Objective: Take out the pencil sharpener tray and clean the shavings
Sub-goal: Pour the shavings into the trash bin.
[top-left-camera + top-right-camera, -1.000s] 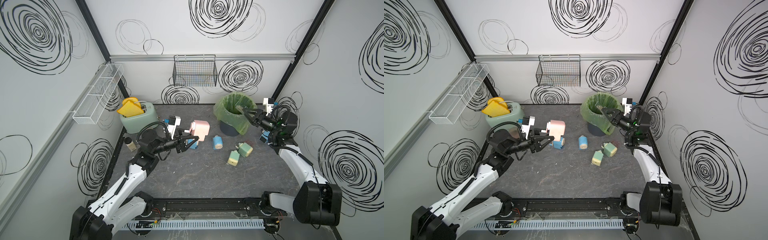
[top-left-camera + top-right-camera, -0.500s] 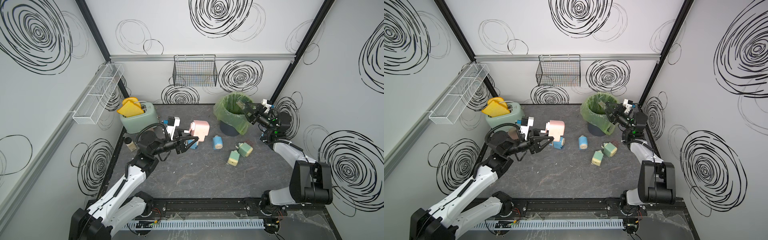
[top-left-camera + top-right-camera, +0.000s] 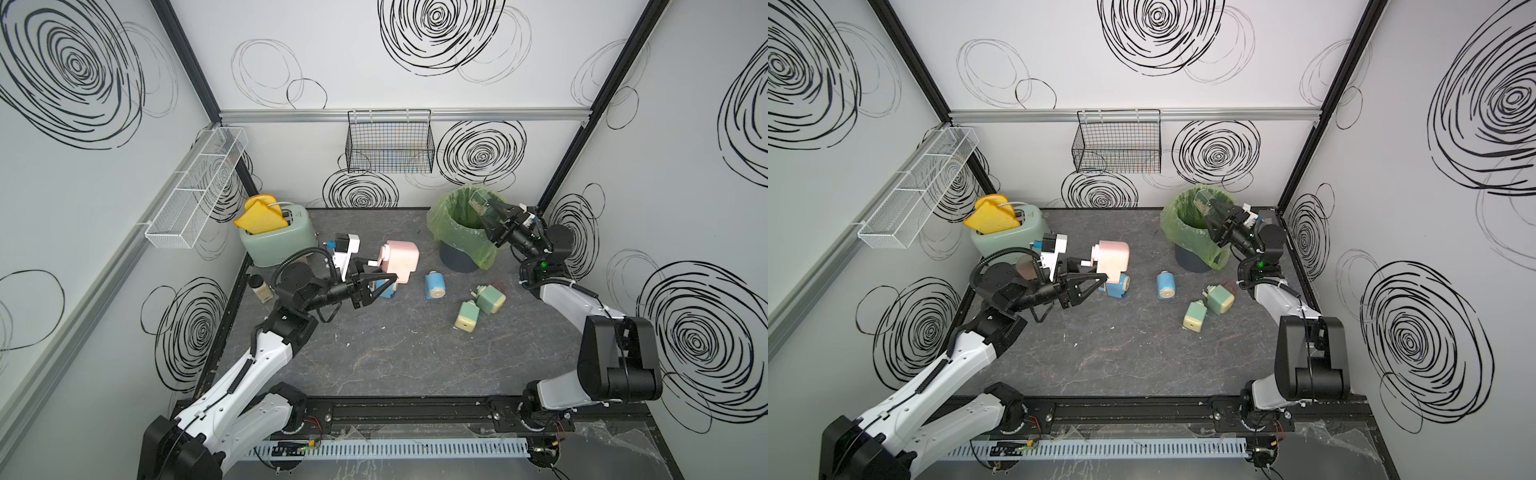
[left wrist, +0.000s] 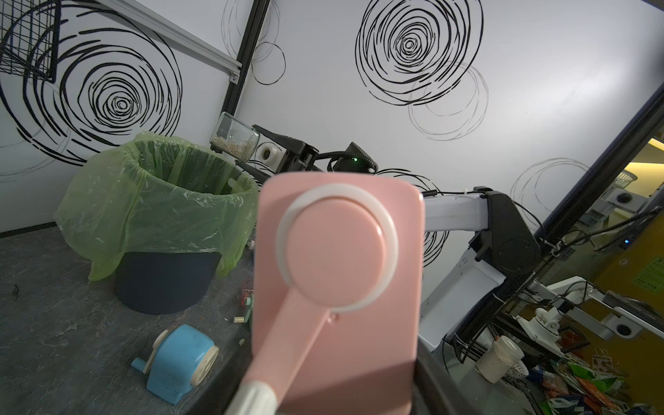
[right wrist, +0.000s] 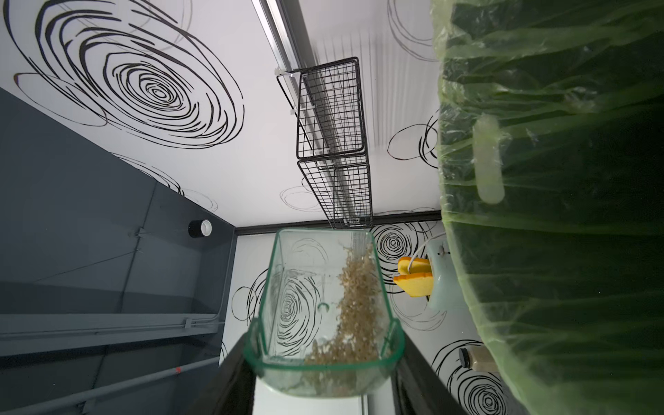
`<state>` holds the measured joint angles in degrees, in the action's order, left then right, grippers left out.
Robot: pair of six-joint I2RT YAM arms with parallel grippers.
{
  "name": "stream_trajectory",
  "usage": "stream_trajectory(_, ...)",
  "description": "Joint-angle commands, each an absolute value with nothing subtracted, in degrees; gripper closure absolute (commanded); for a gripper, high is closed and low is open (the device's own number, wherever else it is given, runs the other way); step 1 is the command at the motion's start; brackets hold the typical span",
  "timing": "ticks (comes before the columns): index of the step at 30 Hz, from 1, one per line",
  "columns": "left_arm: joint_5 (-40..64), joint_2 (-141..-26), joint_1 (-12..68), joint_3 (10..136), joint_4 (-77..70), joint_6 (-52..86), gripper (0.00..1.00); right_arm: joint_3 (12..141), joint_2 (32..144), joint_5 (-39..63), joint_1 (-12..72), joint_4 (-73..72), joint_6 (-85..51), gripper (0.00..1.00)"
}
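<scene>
— Two claws: what has each got?
— The right claw [image 3: 484, 212] grips the clear tray [image 5: 316, 305], tipped on its side just above the rim of the green-lined bin [image 3: 440, 216].
— And the shavings [image 5: 354, 316]?
— Inside the tray, heaped along its lower wall, above the bin.
— The left claw [image 3: 384, 286]?
— Closed around the pink pencil sharpener [image 3: 401, 257], well apart from the bin. It does not touch the counter [image 3: 395, 353].

Pink sharpener [image 3: 402, 257]; green-tinted clear tray [image 5: 287, 375]; tan shavings [image 5: 355, 305]; green bin liner [image 3: 446, 226]
</scene>
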<state>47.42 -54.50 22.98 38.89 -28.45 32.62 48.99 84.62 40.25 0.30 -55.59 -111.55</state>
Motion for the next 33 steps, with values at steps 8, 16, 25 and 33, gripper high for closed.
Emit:
stream_trajectory(8, 47.2, -53.61, 22.97, 38.43, -35.15, 33.6, 0.89, 48.02, 85.33, 25.7, 2.41, -65.3, -130.9, 0.56)
stream_trajectory(16, 47.09, -53.96, 23.36, 38.41, -35.33, 33.75, 0.9, 46.96, 82.79, 21.96, 4.63, -62.96, -132.89, 0.57)
stream_trajectory(25, 47.09, -54.09, 23.29, 38.43, -35.76, 34.01, 0.9, 46.95, 81.48, 20.71, 5.54, -60.56, -134.21, 0.59)
stream_trajectory(33, 47.11, -53.82, 23.22, 38.4, -35.51, 33.79, 0.91, 47.5, 82.03, 21.22, 5.35, -60.56, -134.3, 0.6)
